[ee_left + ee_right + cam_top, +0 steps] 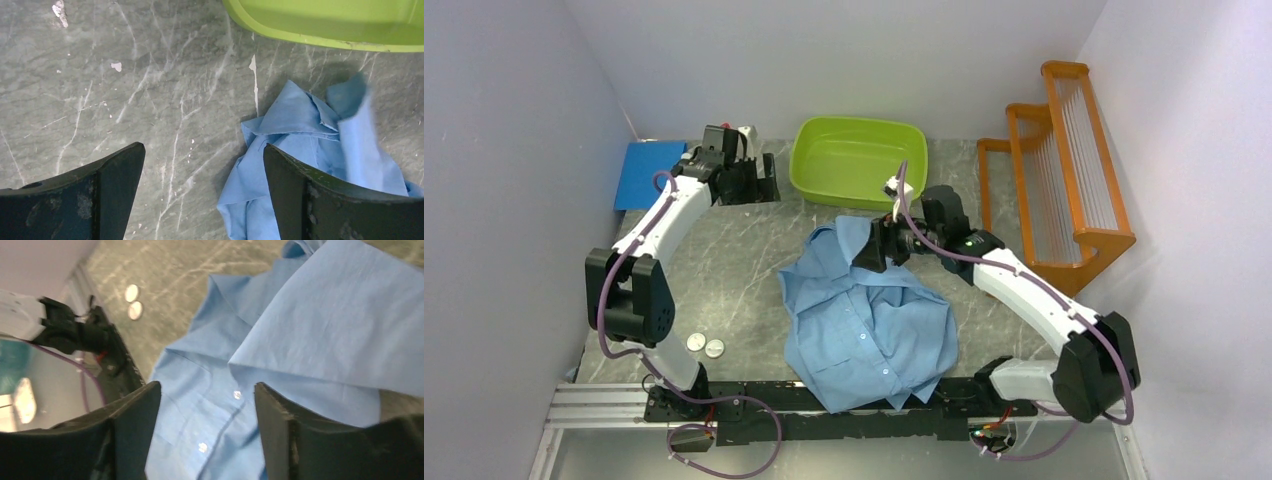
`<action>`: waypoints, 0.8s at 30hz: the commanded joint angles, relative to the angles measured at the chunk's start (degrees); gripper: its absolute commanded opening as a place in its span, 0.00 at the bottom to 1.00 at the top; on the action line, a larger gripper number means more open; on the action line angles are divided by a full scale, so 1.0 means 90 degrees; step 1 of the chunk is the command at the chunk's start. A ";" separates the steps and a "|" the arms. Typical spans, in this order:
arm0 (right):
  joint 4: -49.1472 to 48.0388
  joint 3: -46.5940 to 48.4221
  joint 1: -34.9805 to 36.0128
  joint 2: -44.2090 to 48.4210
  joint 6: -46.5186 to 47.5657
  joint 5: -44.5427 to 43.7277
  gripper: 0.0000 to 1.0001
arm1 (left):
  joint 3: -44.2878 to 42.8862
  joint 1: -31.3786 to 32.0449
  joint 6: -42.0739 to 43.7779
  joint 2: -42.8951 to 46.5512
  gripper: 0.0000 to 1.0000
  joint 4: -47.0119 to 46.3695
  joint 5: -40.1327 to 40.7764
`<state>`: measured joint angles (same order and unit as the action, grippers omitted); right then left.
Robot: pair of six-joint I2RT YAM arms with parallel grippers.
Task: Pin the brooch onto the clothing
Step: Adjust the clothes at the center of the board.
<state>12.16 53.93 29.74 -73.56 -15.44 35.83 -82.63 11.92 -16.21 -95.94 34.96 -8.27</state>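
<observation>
Right pincer (206, 390) over shirt (320, 330) — seemingly parted.

A: Surface?
B: Grey marbled table (744, 250).
A: What's on it?
B: Light blue shirt (864, 320), crumpled, mid-table. Green tub (854, 200) at the far edge, just beyond the collar.
A: Anything else?
B: Orange rack (1064, 180) on the right, blue board (652, 172) in the far-left corner, two round pale discs (695, 342) side by side at near left, well apart from the shirt.

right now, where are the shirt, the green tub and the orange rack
shirt (864, 325), top view, middle of its front
green tub (856, 160), top view, bare inner floor
orange rack (1064, 70), top view, top rail
</observation>
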 commanded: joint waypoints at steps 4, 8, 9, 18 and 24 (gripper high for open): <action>-0.0349 -0.0429 -0.0080 0.0962 0.0241 -0.0907 0.86 | -0.0048 0.0003 -0.0056 0.0100 0.94 -0.0156 0.0213; -0.0355 -0.0561 -0.0112 0.0947 -0.0112 -0.1579 0.86 | -0.0149 0.0003 -0.0079 -0.0177 0.94 -0.0149 0.0020; -0.0358 -0.0581 -0.0159 0.0904 -0.0245 -0.1742 0.86 | -0.0180 0.0003 -0.0064 -0.0245 0.94 -0.0153 -0.0022; -0.0500 -0.0229 -0.1582 -0.0494 -0.1046 -0.1040 0.86 | -0.0325 0.0003 -0.0033 -0.0424 0.93 -0.0138 -0.0269; -0.0626 -0.0129 -0.1708 -0.0914 -0.0977 -0.1308 0.91 | -0.0459 -0.0009 -0.0041 -0.0551 0.92 -0.0133 -0.0286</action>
<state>9.50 49.65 14.66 -81.47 -23.22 24.53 -83.37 11.92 -16.21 -101.34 34.61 -9.41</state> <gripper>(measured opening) 0.887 0.928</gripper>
